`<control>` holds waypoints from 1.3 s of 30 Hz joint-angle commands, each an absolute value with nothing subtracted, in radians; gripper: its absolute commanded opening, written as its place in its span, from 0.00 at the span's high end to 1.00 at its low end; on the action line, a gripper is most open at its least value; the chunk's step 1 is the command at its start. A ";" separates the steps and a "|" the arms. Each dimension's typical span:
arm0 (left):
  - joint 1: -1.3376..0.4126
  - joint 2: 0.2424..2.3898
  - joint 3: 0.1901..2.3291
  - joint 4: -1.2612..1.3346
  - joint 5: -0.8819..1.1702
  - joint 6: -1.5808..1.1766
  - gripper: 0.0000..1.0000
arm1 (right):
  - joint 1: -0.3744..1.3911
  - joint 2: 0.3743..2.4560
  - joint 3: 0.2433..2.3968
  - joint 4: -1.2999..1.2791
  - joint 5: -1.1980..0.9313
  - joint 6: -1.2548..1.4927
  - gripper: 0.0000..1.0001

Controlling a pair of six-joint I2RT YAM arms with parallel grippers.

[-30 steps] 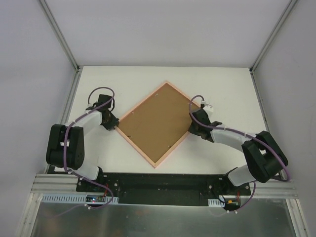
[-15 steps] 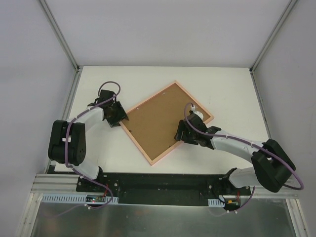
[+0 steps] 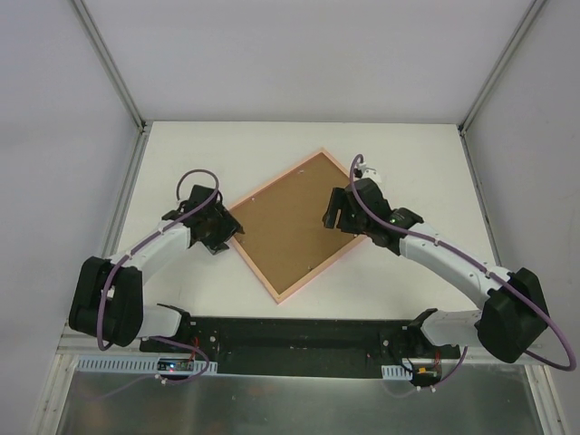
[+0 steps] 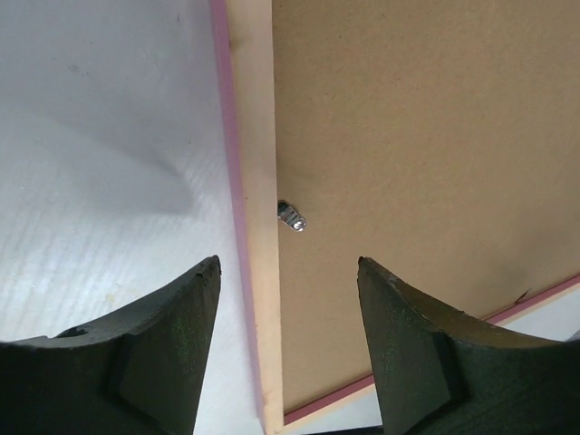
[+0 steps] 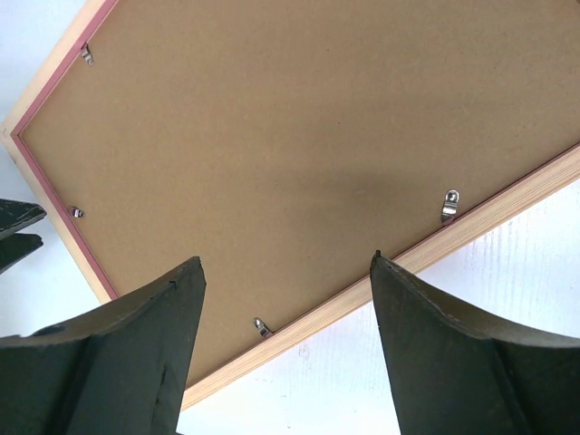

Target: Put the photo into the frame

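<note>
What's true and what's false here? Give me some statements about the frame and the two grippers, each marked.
1. The frame lies back up, its brown board showing. True.
2. The left gripper is shut on the frame's edge. False: it is open, above that edge.
3. The photo lies beside the frame. False: no photo is in view.
4. The right gripper is open over the board. True.
5. Metal clips sit along the board's edges. True.

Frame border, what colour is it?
The frame is pale wood edged pink; clearest in left wrist view.
</note>
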State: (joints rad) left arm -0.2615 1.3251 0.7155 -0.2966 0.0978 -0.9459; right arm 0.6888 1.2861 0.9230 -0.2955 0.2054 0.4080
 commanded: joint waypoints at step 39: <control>-0.347 1.502 0.796 -0.339 -0.106 -1.000 1.00 | 0.621 1.261 0.914 -0.305 0.190 0.339 0.25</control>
